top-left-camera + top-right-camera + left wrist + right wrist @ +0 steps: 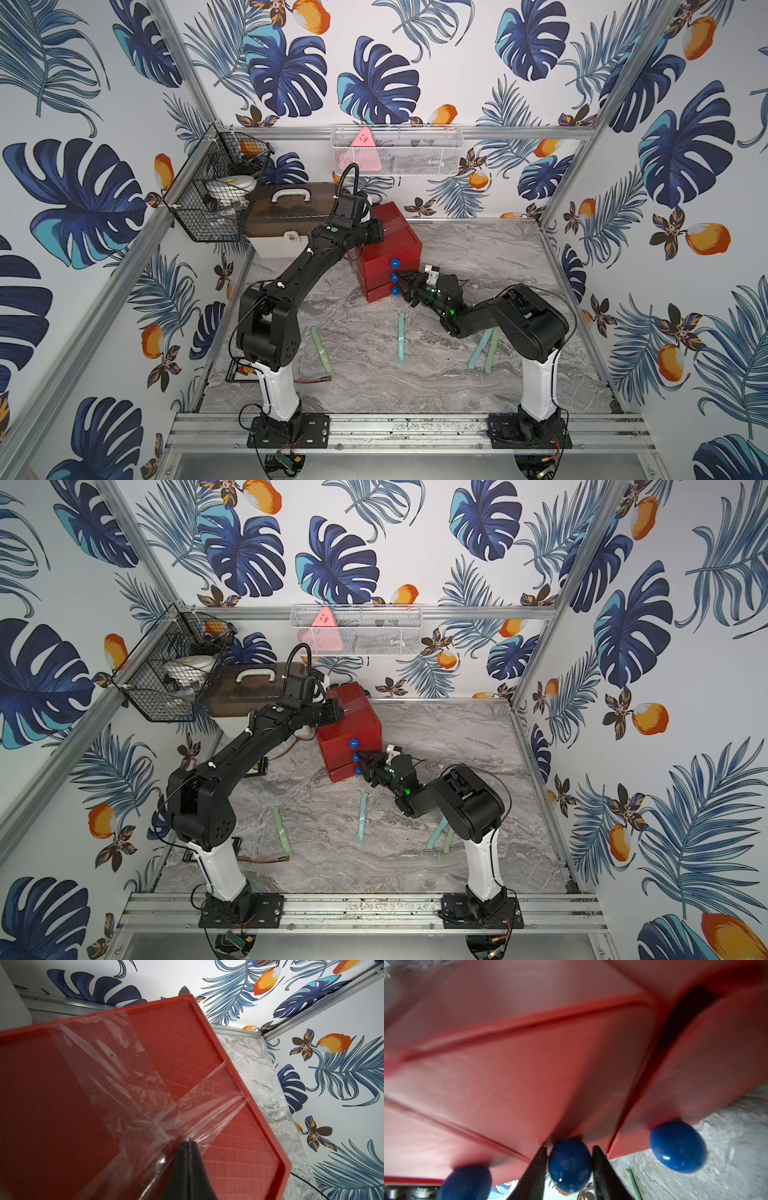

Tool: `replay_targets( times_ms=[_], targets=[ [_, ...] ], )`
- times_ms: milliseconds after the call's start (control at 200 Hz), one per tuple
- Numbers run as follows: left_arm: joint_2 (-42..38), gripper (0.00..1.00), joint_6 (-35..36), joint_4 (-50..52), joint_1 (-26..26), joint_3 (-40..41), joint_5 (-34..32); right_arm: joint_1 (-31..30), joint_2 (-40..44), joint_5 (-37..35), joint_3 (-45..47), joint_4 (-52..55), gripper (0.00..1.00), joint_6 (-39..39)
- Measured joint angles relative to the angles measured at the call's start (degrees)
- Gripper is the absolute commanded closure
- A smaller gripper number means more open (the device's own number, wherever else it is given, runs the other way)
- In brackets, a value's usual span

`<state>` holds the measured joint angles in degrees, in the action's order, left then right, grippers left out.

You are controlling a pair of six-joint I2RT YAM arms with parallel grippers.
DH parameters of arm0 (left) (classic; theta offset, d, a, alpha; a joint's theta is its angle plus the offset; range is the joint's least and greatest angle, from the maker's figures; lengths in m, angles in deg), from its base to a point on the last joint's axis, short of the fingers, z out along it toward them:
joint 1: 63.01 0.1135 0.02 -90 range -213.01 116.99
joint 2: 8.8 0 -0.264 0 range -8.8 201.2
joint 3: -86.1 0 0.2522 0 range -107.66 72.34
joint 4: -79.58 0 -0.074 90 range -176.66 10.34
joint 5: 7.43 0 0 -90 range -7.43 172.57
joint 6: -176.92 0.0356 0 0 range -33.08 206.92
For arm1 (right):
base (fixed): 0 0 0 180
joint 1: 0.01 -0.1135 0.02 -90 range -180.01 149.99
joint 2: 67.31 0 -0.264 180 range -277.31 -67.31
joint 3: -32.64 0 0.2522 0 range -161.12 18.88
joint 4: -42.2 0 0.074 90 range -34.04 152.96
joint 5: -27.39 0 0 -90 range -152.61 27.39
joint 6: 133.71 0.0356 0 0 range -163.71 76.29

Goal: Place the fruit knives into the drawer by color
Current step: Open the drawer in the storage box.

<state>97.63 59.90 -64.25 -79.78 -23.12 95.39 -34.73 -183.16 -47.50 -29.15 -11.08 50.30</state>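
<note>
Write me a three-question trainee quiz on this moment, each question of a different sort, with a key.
1. True or false: the left claw is shut, its tip at the taped top of the red drawer chest.
2. Which blue knob does the right claw straddle? A top; B middle; C bottom.
3. How many fruit knives lie on the table, and in which colours?
Key: 1 true. 2 B, the middle knob; a firm grip cannot be confirmed. 3 Four: two teal knives, two pale green knives.
</note>
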Motion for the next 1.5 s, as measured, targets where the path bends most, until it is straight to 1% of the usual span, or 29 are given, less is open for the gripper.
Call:
replay_targets(
  times_ms=[145, 415, 796, 821, 856, 991, 1076, 1141, 1216, 1326, 1371, 1406, 1431, 1456, 1496],
  targets=[
    [-0.33, 1.00, 0.02, -0.37, 0.00, 0.59, 0.02, 0.00, 0.26, 0.13, 0.83, -0.52, 0.84, -0.02],
    [-0.13, 1.00, 0.00, 0.04, 0.00, 0.15, 0.20, -0.17, 3.39, 0.39, 5.77, -2.03, 0.86, 0.00],
    [0.74, 1.00, 0.00, 1.46, 0.00, -1.88, 0.46, -1.55, 12.00, 0.59, 19.54, -5.49, 0.84, -0.15],
    [0.79, 1.00, 0.00, 1.62, 0.00, -1.99, 0.48, -1.55, 12.33, 0.55, 20.22, -5.77, 0.83, -0.15],
    [0.79, 1.00, 0.00, 1.70, 0.00, -2.03, 0.46, -1.55, 12.70, 0.52, 20.98, -6.19, 0.77, -0.15],
    [0.94, 1.00, 0.00, 2.10, 0.00, -2.40, 0.52, -1.60, 13.16, 0.57, 22.45, -7.37, 0.43, 0.02],
    [1.11, 1.00, 0.00, 2.67, 0.00, -2.91, 0.57, -1.57, 13.42, 0.52, 23.04, -6.60, 0.31, 0.04],
    [1.22, 1.00, 0.00, 3.10, 0.00, -3.34, 0.57, -1.55, 14.80, 0.31, 23.78, -5.88, 0.28, 0.04],
    [1.31, 1.00, 0.02, 3.80, 0.00, -3.85, 0.48, -1.40, 17.25, 0.04, 24.74, -4.79, 0.26, 0.04],
    [1.33, 1.00, 0.15, 5.33, 0.00, -4.74, 0.24, -0.72, 22.45, -0.07, 26.05, -2.19, 0.23, 0.02],
    [1.33, 0.94, 0.15, 6.25, 0.00, -5.33, 0.13, -0.28, 25.40, -0.04, 26.82, -0.31, 0.22, -0.11],
    [1.33, 0.85, 0.17, 7.63, -0.02, -6.05, 0.09, 0.22, 28.11, 0.17, 27.41, 1.40, 0.21, -0.33],
    [1.33, 0.76, 0.20, 8.61, -0.02, -6.56, 0.02, 0.66, 30.16, 0.44, 27.69, 3.15, 0.21, -0.48],
    [1.33, 0.63, 0.22, 9.90, -0.02, -7.21, -0.04, 1.20, 32.59, 0.63, 27.98, 5.38, 0.20, -0.87],
    [1.33, 0.43, 0.33, 12.26, -0.04, -8.59, 0.04, 2.62, 37.29, 1.73, 27.91, 10.60, 0.16, -1.86]
  ],
)
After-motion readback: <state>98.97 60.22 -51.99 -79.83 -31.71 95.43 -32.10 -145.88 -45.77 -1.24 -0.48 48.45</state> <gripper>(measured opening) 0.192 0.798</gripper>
